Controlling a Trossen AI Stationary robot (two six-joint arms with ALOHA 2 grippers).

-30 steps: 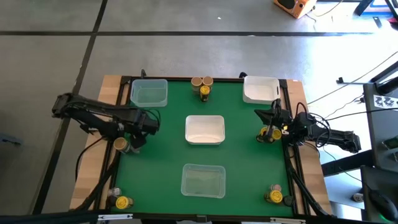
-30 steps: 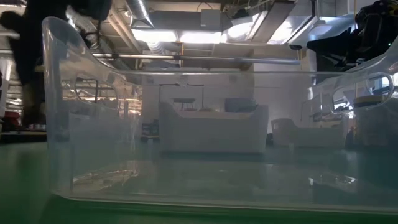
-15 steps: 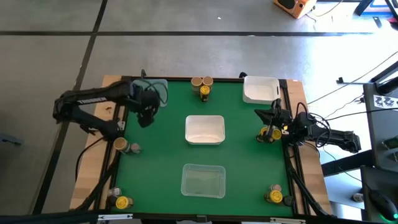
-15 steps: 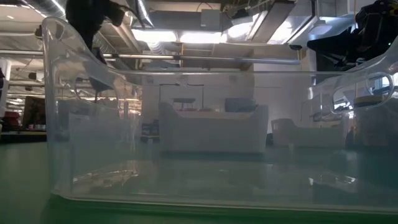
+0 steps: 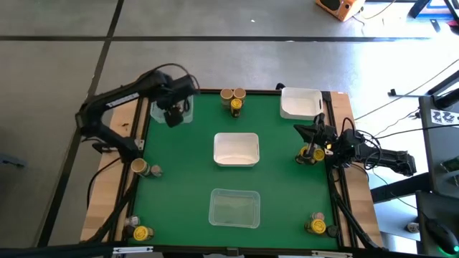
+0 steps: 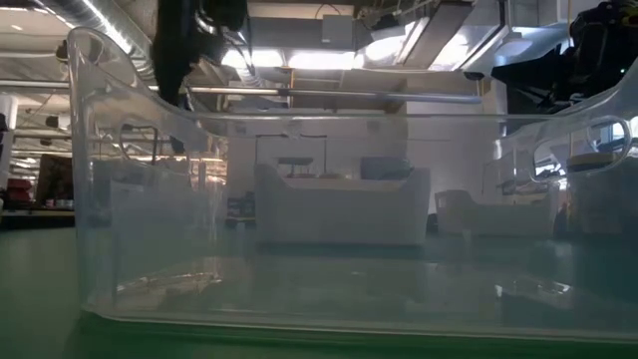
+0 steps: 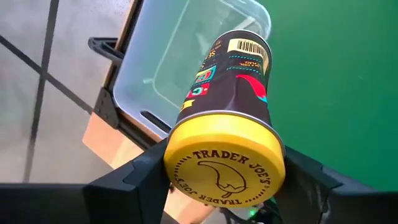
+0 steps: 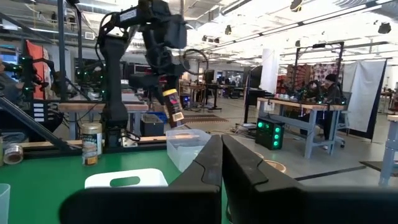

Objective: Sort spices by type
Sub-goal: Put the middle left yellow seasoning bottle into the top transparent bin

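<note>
Left end effector (image 5: 173, 115) hangs over the far-left corner of the surface, its two dark fingers clamped on the sides of a dark printed cylindrical spice jar with a bright yellow lid (image 7: 225, 149), held tilted above a clear rectangular plastic bin (image 5: 184, 109). In the right wrist view that jar (image 8: 171, 102) hangs under the raised arm, above the same bin (image 8: 185, 144).

Largest in sight is the room: a grey concrete floor (image 5: 215, 50) crossed by dark seams around the rig, and, in the level views, an open workshop with ceiling lights, benches and a person (image 8: 328, 87) seated far back.

Next comes the green mat-covered surface with pale wooden side edges (image 5: 280, 186). On it stand a white rectangular plastic bin at the centre (image 5: 236, 149), a second white bin at the far-right corner (image 5: 300, 103), and a second clear bin near the front edge (image 5: 234, 208), which fills the low view.

The right end effector (image 5: 310, 153) rests at the right edge with its fingers pressed together, holding nothing, just beside a yellow-lidded jar (image 5: 318, 153).

Smallest are the other jars: a cluster of three at the far edge (image 5: 233, 99), two at the left edge (image 5: 145, 168), yellow-lidded ones at the front-left corner (image 5: 140, 233) and the front-right corner (image 5: 316, 226).
</note>
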